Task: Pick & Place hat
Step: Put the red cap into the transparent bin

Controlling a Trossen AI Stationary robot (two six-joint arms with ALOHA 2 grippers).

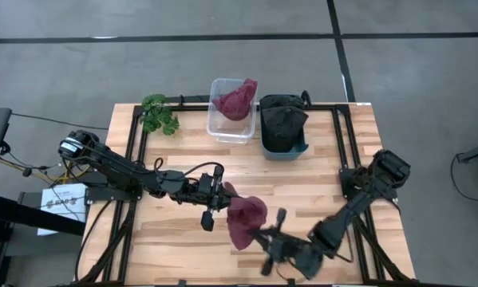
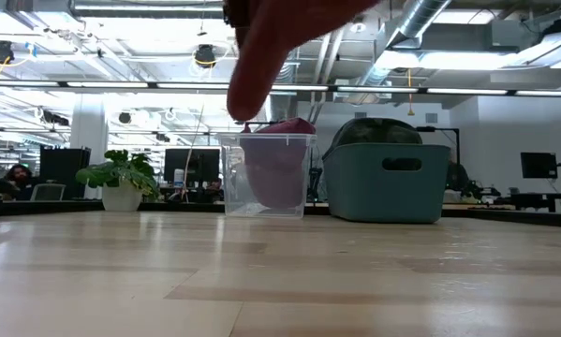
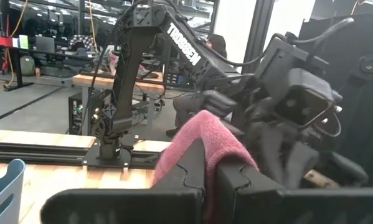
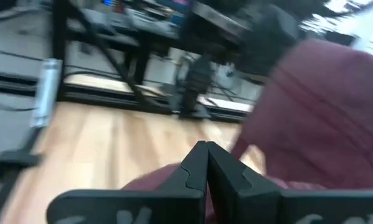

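1. The left pincer (image 1: 223, 194) is clamped on one edge of a maroon hat (image 1: 246, 221), held above the front middle of the worktop (image 1: 334, 171).
2. The right pincer (image 1: 264, 236) is closed on the hat's opposite edge, so both arms carry it between them.
3. At the back, a clear bin (image 1: 229, 127) already holds 1 maroon hat (image 1: 236, 101), and the teal bin (image 1: 284, 146) beside it holds a dark one (image 1: 282, 118).
4. Judged from this, the lift is done; carrying it to a bin and releasing remain.
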